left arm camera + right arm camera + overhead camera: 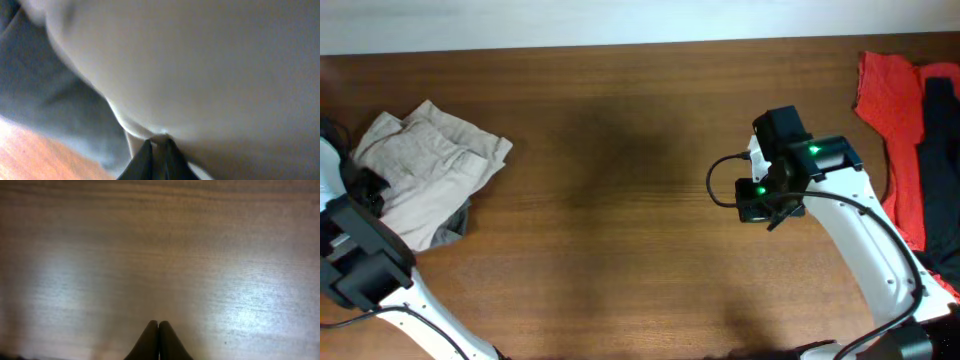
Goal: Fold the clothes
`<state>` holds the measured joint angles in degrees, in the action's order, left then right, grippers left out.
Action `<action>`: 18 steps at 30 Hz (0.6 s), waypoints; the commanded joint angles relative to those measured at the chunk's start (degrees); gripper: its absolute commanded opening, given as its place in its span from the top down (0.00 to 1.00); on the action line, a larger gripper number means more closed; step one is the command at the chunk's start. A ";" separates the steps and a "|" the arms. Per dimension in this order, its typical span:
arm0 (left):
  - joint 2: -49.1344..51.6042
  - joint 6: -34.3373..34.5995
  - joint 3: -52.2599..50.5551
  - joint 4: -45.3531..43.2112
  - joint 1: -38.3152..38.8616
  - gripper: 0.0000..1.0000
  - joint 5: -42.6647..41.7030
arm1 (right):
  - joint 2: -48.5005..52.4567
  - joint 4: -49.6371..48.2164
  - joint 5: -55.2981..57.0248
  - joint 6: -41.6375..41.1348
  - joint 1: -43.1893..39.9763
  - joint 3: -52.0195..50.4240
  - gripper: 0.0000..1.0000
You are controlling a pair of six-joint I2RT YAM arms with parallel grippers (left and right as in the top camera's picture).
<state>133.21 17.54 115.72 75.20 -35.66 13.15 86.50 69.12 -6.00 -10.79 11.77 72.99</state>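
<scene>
Pinching blurred beige shorts (200, 65) — left claw (159, 143) | right claw (158, 324) together | gray garment (457, 222) half-hidden

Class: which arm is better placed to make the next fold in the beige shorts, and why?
Left. The left gripper is closed on the beige shorts; the right gripper hangs shut over bare table, far from them.
</scene>
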 commanded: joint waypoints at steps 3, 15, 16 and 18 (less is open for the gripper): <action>-14.86 -15.23 9.99 3.02 6.36 0.78 -18.40 | -6.67 -2.75 1.11 -0.66 -0.22 5.03 0.94; -39.85 -38.10 11.19 8.92 30.38 0.69 -24.70 | -25.11 -3.45 3.26 2.40 -0.15 15.76 0.82; -41.33 -38.01 11.19 9.09 32.41 0.65 -24.22 | -26.86 -3.56 3.26 3.08 -0.15 15.78 0.75; -43.58 -37.07 11.17 9.09 35.95 0.31 -23.08 | -29.88 -3.54 3.28 3.06 -0.15 15.78 0.59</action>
<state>91.68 -16.14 127.20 84.05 -3.46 -10.26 59.83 65.52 -3.77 -9.02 11.73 88.03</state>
